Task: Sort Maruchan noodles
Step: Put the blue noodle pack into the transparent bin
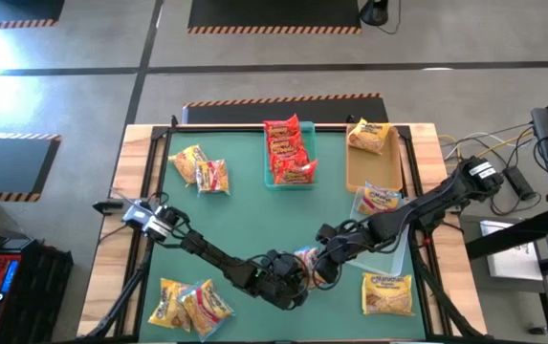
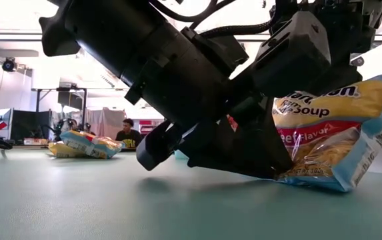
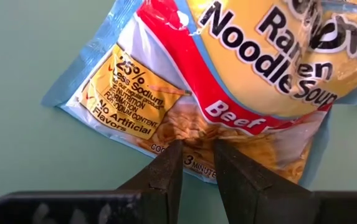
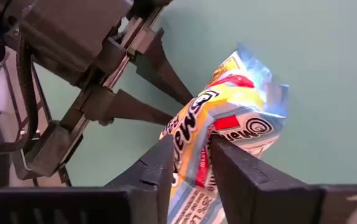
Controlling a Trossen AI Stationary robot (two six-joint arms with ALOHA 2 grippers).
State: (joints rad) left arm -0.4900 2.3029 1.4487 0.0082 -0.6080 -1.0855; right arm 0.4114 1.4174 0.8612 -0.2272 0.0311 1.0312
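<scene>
- A yellow-white beef-flavor ramen packet (image 1: 309,264) is held between both grippers at the near middle of the green table (image 1: 245,215), one edge resting on the mat and the rest tilted upward (image 2: 331,143)
- The left gripper (image 3: 195,151) is pinched narrowly on the packet's clear lower edge, its fingers (image 3: 166,171) nearly together with the plastic between them
- The right gripper (image 4: 190,149) is closed narrowly around the folded opposite side of the same packet (image 4: 228,118), with the left arm's fingertips (image 4: 159,112) seen touching the packet from the far side
- Red packets (image 1: 288,150) are stacked in a teal tray (image 1: 275,181) at the far middle of the table
- A yellow-orange packet (image 1: 368,136) lies in a tan tray (image 1: 355,175) just to the right of the teal one
- A further packet (image 1: 379,199) lies on a clear tray (image 1: 395,256) below the tan tray
- Loose packets are seen at the far left (image 1: 202,169), the near left (image 1: 189,304) and the near right (image 1: 387,292) of the table
- A person (image 2: 130,131) is seen seated in the room beyond the table
</scene>
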